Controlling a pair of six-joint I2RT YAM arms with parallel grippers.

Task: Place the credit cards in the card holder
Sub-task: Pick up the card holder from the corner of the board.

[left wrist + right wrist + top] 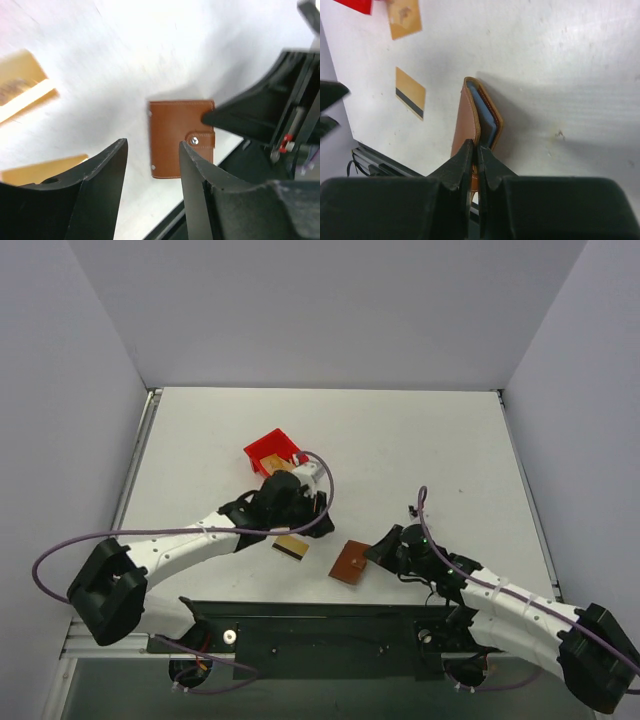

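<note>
Open bench (430, 460) is left at far right; the middle is blocked by the card holder (349, 562) (pinched in the right hand (475, 150)), a striped card (290, 547) and the red bin (270, 450).

We see a tan-brown card holder (181, 138) with a silver snap and light blue panels inside. The credit cards (404, 18) are gold-tan, and one card (410, 93) bears a dark stripe along an edge. The bin (270, 451) is red, the table (420, 460) greyish white.

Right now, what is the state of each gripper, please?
Left gripper: open, holding nothing.
Right gripper: closed on the card holder.
</note>
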